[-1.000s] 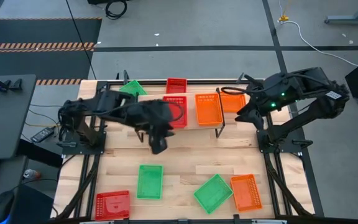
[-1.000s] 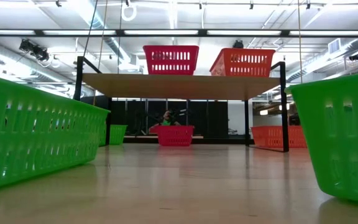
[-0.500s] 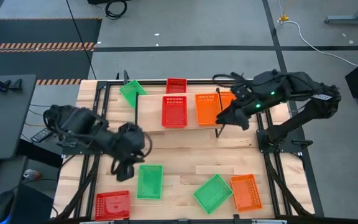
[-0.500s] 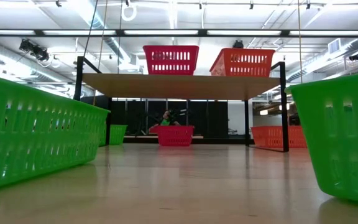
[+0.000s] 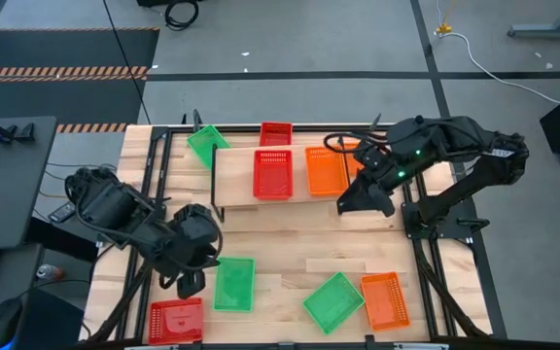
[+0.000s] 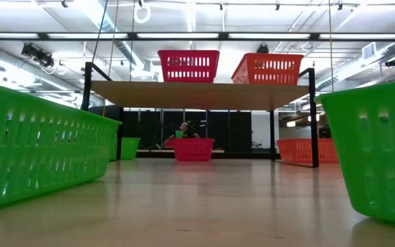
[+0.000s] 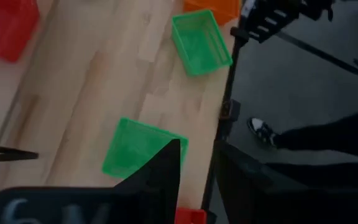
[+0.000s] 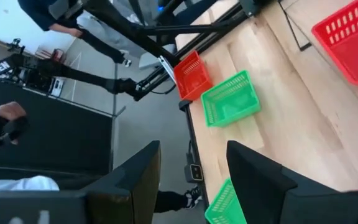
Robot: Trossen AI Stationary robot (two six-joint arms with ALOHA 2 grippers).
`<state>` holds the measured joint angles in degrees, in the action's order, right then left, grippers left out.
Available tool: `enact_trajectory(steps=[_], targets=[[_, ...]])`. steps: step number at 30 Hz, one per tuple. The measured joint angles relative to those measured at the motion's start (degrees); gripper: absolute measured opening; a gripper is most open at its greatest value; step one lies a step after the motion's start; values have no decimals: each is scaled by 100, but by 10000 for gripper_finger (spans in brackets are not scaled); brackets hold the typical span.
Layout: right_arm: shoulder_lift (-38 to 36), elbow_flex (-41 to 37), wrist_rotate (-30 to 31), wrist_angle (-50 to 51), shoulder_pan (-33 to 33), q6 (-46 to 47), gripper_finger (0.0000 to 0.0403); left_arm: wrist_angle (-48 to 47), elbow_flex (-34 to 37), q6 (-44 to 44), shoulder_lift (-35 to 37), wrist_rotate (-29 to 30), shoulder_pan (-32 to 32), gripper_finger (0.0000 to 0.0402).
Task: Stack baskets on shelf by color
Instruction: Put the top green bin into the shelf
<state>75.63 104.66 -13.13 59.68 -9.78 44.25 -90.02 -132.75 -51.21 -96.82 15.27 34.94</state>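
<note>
The left claw (image 5: 191,283) hangs high at the lower left of the high view, just beside the left edge of a green basket (image 5: 233,284) whose long axis runs up and down the frame. A red basket (image 5: 175,320) lies just below the claw. This arm is much the nearer to both, and I judge the green one the likelier pick, since no green sits on the shelf yet. The left wrist view shows 2 dark fingers (image 7: 164,174) with a gap between them and nothing held, so the claw is released.

Further right along the lower edge of the high view, a second green basket (image 5: 333,301) lies tilted, touching an orange basket (image 5: 385,298).

Up the slatted surface (image 5: 290,248) stands the shelf (image 5: 229,173), carrying 1 red basket (image 5: 271,174) and 1 orange basket (image 5: 325,169) side by side. The right claw (image 5: 356,199) hovers near the shelf's right end, its fingers (image 8: 140,171) parted and empty.

At the far edge, a green basket (image 5: 205,144) and a red basket (image 5: 275,132) lie behind the shelf.

Beyond is grey floor with cables; a person's shoe (image 7: 263,130) shows beside the frame.
</note>
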Motion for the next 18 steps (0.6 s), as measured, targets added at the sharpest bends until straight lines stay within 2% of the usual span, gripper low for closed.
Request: enact_trajectory(steps=[4, 7, 10, 14, 18], targets=[[-101, 0, 184, 146, -59, -357, 190, 0, 0, -154, 71, 269, -303, 94], [-192, 0, 539, 337, -139, -556, 190, 0, 0, -150, 193, 287, -750, 94], [-293, 0, 771, 464, -234, -423, 190, 2, 0, -54, 365, 555, -1333, 94], [-442, 0, 793, 437, -359, -529, 190, 0, 0, 393, 640, 744, -2363, 94], [-602, 0, 1113, 437, -369, -704, 190, 0, 0, 1071, 841, 925, -3583, 94]])
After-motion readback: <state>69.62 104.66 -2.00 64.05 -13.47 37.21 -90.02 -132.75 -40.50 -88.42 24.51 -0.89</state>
